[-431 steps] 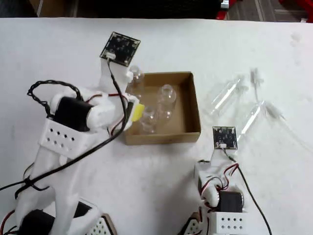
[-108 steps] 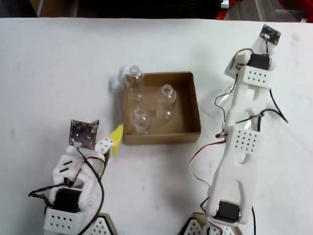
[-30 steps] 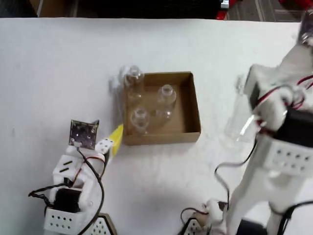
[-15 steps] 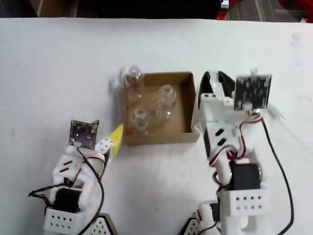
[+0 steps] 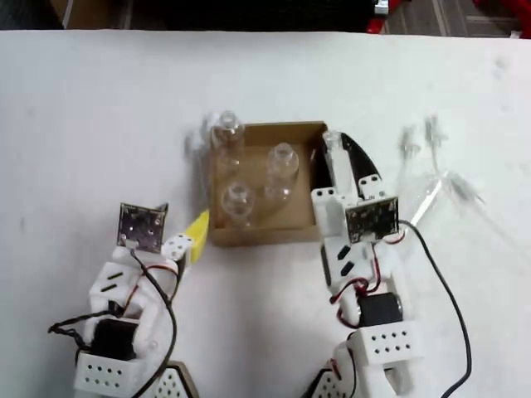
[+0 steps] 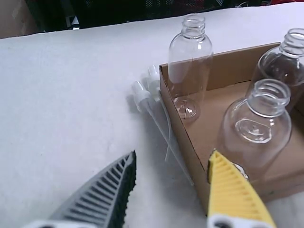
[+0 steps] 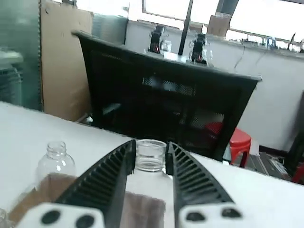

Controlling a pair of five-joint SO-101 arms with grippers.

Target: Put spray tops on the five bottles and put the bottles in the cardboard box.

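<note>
The cardboard box [image 5: 274, 235] sits mid-table with three upright clear bottles in it, all without tops: one [image 5: 227, 133] at its far left corner, one [image 5: 282, 159] in the middle and one [image 5: 237, 200] nearer. My right gripper [image 5: 336, 149] is shut on the neck of a fourth open bottle [image 5: 330, 141], upright over the box's right wall; the right wrist view shows that bottle [image 7: 151, 156] between the black fingers [image 7: 111, 175]. My left gripper [image 6: 171, 187] stands open low beside the box's near left corner [image 6: 183, 142], holding nothing. Two spray tops [image 6: 146, 88] lie outside the box's left wall.
On the table right of the box lie a fifth clear bottle [image 5: 426, 199] on its side and loose spray tops [image 5: 406, 143] [image 5: 431, 129] [image 5: 465, 191]. My left arm's base [image 5: 116, 332] occupies the near left. Chairs and a red stool [image 7: 232, 137] stand beyond the table.
My right arm swung in from the far right of the table, carrying a bottle to the box's right side. My left arm stayed where it was.
</note>
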